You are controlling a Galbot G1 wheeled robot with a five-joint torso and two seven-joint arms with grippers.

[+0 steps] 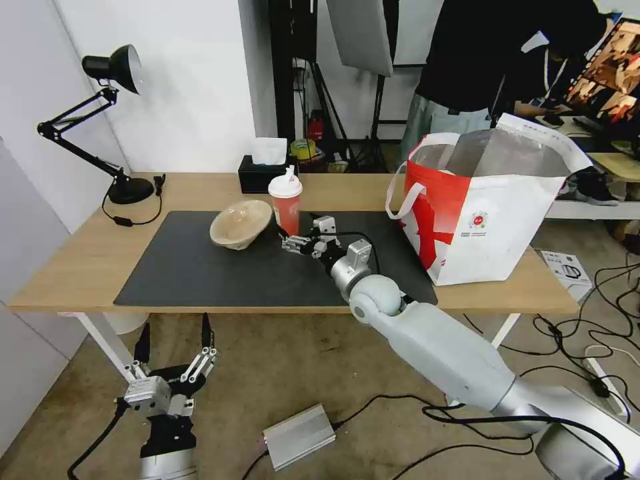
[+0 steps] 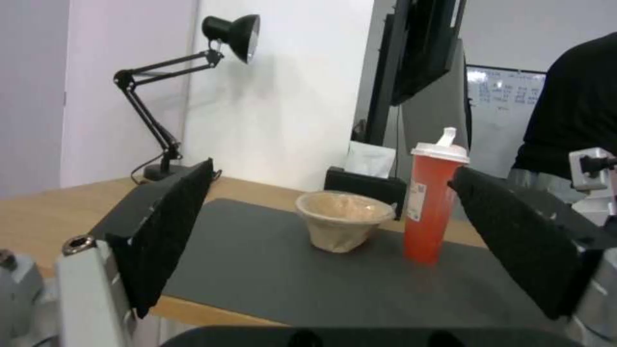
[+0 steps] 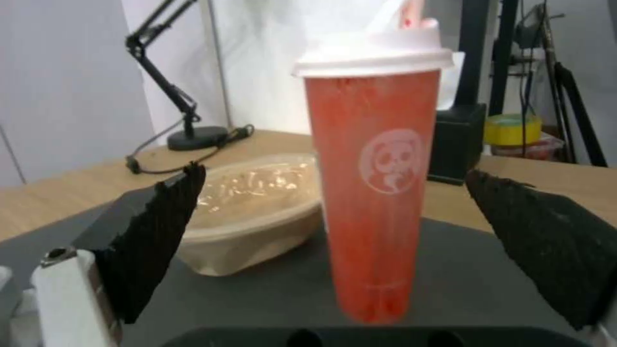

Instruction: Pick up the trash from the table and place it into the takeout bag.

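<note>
While the left arm is held in front of the table's near edge, the left gripper (image 1: 175,347) points upward with its two black fingers spread wide and nothing between them. It sits above the level of the table (image 1: 80,260), over the floor.

On the table top, a dark grey mat (image 1: 200,273) carries the remaining trash. The beige paper-pulp bowl (image 1: 241,224) lies toward the left-rear part of the mat. Just beside it, to the right, the red drink cup (image 1: 286,202) stands upright with its white lid on. Behind both, off the mat, sits a black tissue box (image 1: 257,175).

The right arm reaches forward and leftward over the near edge of the table, with its elbow joint just off the edge and the forearm angled low across the mat. The right gripper (image 1: 288,242) is level with the middle of the cup and just in front of it. In the right wrist view, the cup (image 3: 373,183) stands between the two black fingers (image 3: 154,236), which are held wide; neither finger touches the cup.

At the right end of the table, the takeout bag (image 1: 493,213) stands upright with its mouth open and its silver lining visible. It stands well apart from the cup and the bowl.
</note>
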